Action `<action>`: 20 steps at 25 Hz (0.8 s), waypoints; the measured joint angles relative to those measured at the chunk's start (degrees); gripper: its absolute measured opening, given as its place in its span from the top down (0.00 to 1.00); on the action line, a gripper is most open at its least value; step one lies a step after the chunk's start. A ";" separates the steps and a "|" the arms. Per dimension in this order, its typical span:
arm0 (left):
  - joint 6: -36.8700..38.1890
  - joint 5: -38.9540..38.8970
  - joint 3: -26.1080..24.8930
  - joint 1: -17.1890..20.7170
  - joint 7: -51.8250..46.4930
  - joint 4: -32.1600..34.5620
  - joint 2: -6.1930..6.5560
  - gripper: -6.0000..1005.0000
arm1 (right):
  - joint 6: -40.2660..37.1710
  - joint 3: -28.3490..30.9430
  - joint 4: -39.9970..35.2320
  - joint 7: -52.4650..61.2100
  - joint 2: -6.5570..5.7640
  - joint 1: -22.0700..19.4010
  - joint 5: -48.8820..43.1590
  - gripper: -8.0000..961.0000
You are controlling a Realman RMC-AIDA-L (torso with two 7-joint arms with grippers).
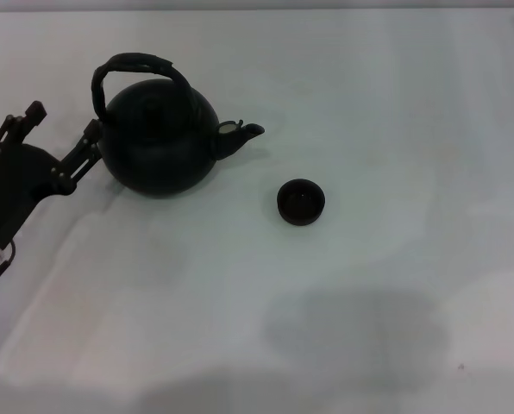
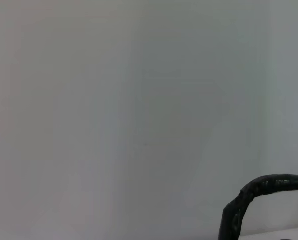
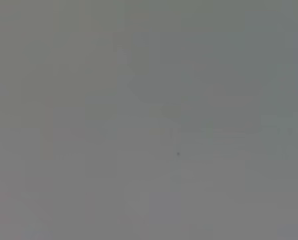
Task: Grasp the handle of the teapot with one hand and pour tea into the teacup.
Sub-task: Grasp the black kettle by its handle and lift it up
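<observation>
One teapot [image 1: 159, 142] stands on the table [image 1: 395, 103], with one arched handle [image 1: 136, 65], one spout [image 1: 240, 134] and one lid. One teacup [image 1: 301, 201] is present. One gripper, the left [image 1: 63, 134], is in the head view, showing two fingers [image 1: 89, 145]. In the left wrist view, one section of handle [image 2: 259, 197] is visible. The right wrist view yields no countable items.

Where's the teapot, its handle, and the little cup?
teapot [image 1: 158, 142], head view, on its round belly.
handle [image 1: 136, 62], head view, top of the arch.
teacup [image 1: 301, 202], head view, middle of the cup.
</observation>
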 joint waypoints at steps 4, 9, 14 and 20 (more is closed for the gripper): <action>-2.00 -0.11 -0.12 -1.45 0.15 0.00 -0.04 0.17 | 0.01 0.03 0.01 0.07 0.00 -0.18 0.01 0.10; -3.31 -0.58 -0.73 -2.76 0.54 -0.01 -0.19 0.18 | 0.02 0.01 0.16 0.11 0.08 -0.19 0.00 0.10; -4.82 -0.83 -0.75 -4.39 1.11 0.00 -0.04 0.19 | 0.04 -0.01 0.25 0.14 0.11 0.03 0.00 0.10; -8.27 -1.10 -0.72 -6.17 4.51 -0.22 -0.31 0.21 | 0.06 0.02 0.27 0.17 0.12 0.11 0.00 0.10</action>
